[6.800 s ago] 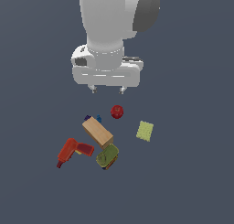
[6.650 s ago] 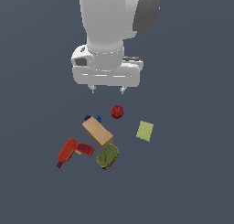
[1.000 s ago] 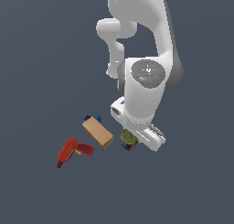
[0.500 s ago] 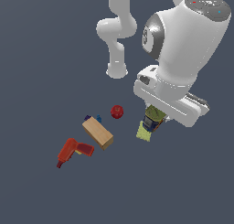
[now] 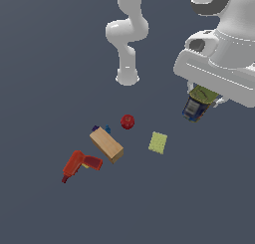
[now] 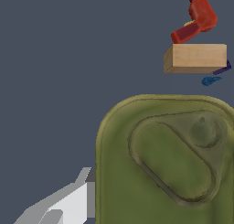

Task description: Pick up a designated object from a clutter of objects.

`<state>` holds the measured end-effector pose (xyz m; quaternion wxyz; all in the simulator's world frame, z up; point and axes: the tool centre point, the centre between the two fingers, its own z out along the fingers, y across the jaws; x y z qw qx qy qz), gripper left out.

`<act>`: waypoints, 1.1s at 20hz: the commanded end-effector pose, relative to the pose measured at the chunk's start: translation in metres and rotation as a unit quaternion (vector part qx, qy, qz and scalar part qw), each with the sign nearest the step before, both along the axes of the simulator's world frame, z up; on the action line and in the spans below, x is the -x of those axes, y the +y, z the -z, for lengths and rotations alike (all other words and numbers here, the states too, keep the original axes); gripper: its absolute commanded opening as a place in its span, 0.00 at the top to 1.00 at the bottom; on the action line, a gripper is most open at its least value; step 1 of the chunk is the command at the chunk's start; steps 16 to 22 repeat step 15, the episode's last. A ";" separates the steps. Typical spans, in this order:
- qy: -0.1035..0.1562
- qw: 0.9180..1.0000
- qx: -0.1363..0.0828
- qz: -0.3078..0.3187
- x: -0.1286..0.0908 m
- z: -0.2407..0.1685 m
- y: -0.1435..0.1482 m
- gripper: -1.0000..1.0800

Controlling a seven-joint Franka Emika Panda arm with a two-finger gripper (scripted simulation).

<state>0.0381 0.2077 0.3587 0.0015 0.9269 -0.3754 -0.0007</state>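
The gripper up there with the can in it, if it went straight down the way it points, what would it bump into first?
Probably bare floor. The gripper holds the can aloft; the yellow-green pad seems off to the side, though depth is unclear.

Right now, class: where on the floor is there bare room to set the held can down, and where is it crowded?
Bare floor lies beyond the yellow-green pad, toward the exterior view's right, below the can in the gripper. Crowded: the drill, wooden block, blue pieces, apple.
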 end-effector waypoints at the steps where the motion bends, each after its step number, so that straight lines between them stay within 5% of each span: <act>1: -0.001 1.000 -0.001 0.001 0.004 -0.017 0.012 1.00; 22: -0.001 1.000 -0.001 0.001 0.008 -0.037 0.029 1.00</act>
